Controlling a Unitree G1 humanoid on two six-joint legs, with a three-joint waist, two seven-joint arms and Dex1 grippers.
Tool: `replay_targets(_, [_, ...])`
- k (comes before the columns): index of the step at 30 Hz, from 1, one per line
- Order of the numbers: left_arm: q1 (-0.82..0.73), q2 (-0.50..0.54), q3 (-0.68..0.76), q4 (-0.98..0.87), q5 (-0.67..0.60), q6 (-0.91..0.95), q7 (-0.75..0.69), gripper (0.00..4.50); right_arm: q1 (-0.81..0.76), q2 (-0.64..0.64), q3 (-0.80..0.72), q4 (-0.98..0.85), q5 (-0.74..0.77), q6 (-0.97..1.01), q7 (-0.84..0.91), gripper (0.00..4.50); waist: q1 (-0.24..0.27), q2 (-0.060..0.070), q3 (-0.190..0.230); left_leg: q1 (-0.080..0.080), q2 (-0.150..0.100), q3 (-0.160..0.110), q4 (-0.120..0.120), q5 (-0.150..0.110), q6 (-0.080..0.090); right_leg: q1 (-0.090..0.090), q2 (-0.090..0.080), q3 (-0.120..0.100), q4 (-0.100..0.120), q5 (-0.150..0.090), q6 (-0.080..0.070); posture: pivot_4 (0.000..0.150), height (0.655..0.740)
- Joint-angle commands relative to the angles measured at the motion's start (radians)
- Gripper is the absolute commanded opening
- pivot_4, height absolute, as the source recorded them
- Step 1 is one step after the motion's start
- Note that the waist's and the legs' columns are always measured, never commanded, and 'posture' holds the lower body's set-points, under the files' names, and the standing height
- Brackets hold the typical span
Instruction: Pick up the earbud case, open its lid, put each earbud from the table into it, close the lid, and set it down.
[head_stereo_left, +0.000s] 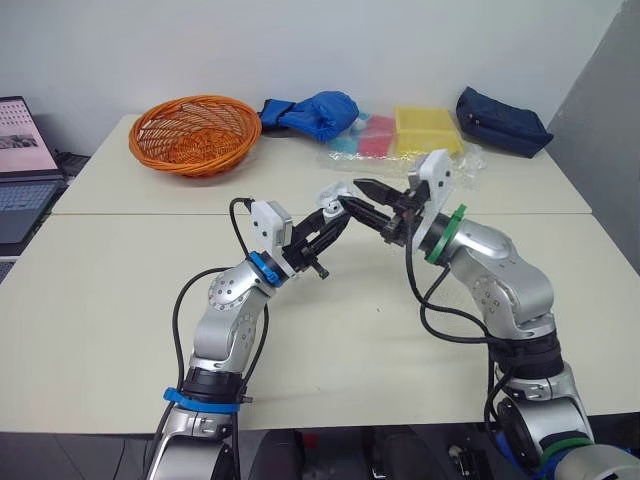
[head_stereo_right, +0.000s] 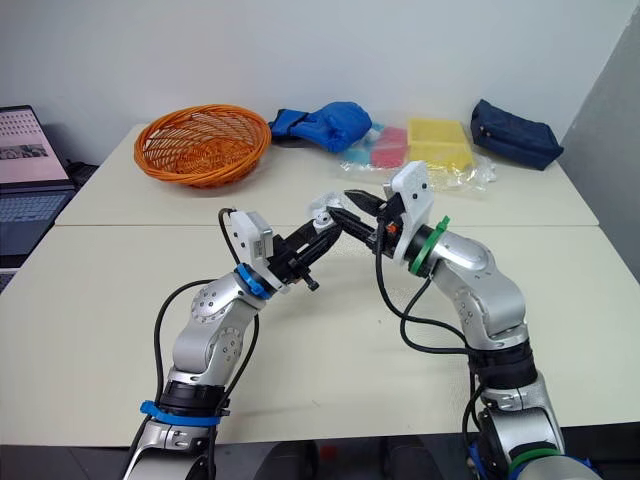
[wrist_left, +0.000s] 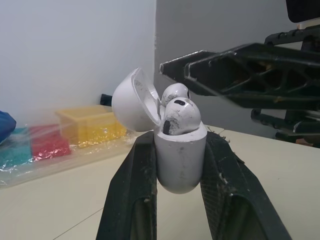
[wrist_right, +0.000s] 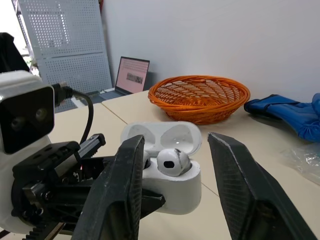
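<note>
My left gripper (wrist_left: 180, 146) is shut on the white earbud case (wrist_left: 180, 165), holding it upright above the middle of the table (head_stereo_left: 120, 290). The case lid (wrist_left: 131, 100) is hinged open. Two white earbuds (wrist_left: 180, 116) sit in the case's sockets, their tops sticking out. My right gripper (wrist_right: 176, 141) is open and faces the case from the right, one finger on each side of the open top without touching it. In the left eye view the case (head_stereo_left: 331, 194) sits just left of the right gripper (head_stereo_left: 362, 199).
At the back of the table are an orange wicker basket (head_stereo_left: 195, 132), a blue cloth bundle (head_stereo_left: 315, 112), a yellow box (head_stereo_left: 427, 130) in clear plastic wrap, and a navy pouch (head_stereo_left: 500, 120). A laptop (head_stereo_left: 20, 165) stands at the far left.
</note>
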Motion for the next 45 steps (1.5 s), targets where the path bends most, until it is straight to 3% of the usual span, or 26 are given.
replay_targets(1, [-0.021, 0.0, 0.0, -0.025, -0.007, -0.016, -0.004, 0.77, 0.004, -0.04, -0.068, -0.088, 0.083, 0.036, 0.029, 2.09, 0.0, 0.0, 0.0, 0.0, 0.0, 0.0, 0.0, 0.0, 0.0, 0.0, 0.0, 0.0, 0.0, 0.0, 0.0, 0.15, 0.74])
replay_targets(6, [-0.023, 0.014, -0.001, -0.017, -0.009, -0.017, -0.029, 0.77, -0.014, -0.166, -0.148, -0.141, 0.222, 0.162, 0.084, 2.09, 0.0, 0.0, 0.0, 0.0, 0.0, 0.0, 0.0, 0.0, 0.0, 0.0, 0.0, 0.0, 0.0, 0.0, 0.0, 0.15, 0.74])
replay_targets(9, [-0.024, 0.025, -0.005, -0.013, -0.013, -0.02, -0.057, 0.77, -0.08, -0.254, -0.177, -0.07, 0.244, 0.224, 0.098, 2.09, -0.001, 0.0, 0.0, 0.0, 0.0, 0.0, 0.0, 0.0, 0.0, 0.0, 0.0, 0.0, 0.0, 0.0, 0.0, 0.15, 0.74])
replay_targets(12, [-0.018, 0.038, -0.027, -0.032, -0.021, -0.011, -0.105, 0.77, -0.12, -0.348, -0.148, 0.054, 0.203, 0.251, 0.149, 1.57, -0.002, 0.0, 0.0, 0.001, 0.0, 0.001, 0.0, 0.0, 0.0, 0.0, 0.0, 0.001, 0.0, 0.0, 0.0, 0.15, 0.74])
replay_targets(16, [-0.015, 0.048, -0.054, -0.052, -0.025, -0.01, -0.152, 0.77, -0.175, -0.341, -0.074, 0.182, 0.147, 0.251, 0.161, 0.04, -0.006, 0.0, 0.0, 0.001, 0.0, 0.001, -0.001, 0.0, 0.0, 0.0, 0.0, 0.001, -0.001, 0.0, -0.001, 0.15, 0.74])
replay_targets(21, [-0.012, 0.041, -0.068, -0.056, -0.022, -0.002, -0.154, 0.77, -0.255, -0.252, -0.039, 0.279, 0.109, 0.27, 0.11, 0.01, -0.007, 0.001, 0.0, 0.0, 0.0, 0.001, -0.001, 0.0, 0.0, -0.002, 0.001, 0.002, 0.0, 0.0, -0.001, 0.15, 0.74])
replay_targets(28, [0.002, 0.044, -0.084, -0.07, -0.016, 0.004, -0.16, 0.77, -0.327, -0.148, 0.023, 0.273, 0.073, 0.291, 0.108, 0.01, -0.002, 0.001, 0.0, -0.001, 0.001, 0.001, -0.001, 0.0, 0.0, -0.002, 0.001, 0.001, -0.001, 0.0, -0.001, 0.15, 0.74])
replay_targets(41, [-0.015, 0.043, -0.067, -0.033, -0.004, -0.014, -0.131, 0.77, -0.278, -0.236, 0.042, 0.068, 0.098, 0.389, 0.19, 0.01, 0.0, 0.001, 0.0, -0.001, 0.0, 0.001, -0.001, 0.0, 0.0, -0.002, 0.0, 0.001, 0.0, 0.0, -0.001, 0.15, 0.74])
replay_targets(45, [-0.032, 0.029, -0.056, -0.019, -0.016, -0.001, -0.112, 0.77, -0.24, -0.274, 0.078, 0.01, 0.038, 0.315, 0.196, 0.01, 0.0, 0.001, 0.0, -0.001, 0.0, 0.001, -0.001, 0.0, 0.0, -0.002, 0.0, 0.001, -0.001, 0.0, -0.001, 0.15, 0.74])
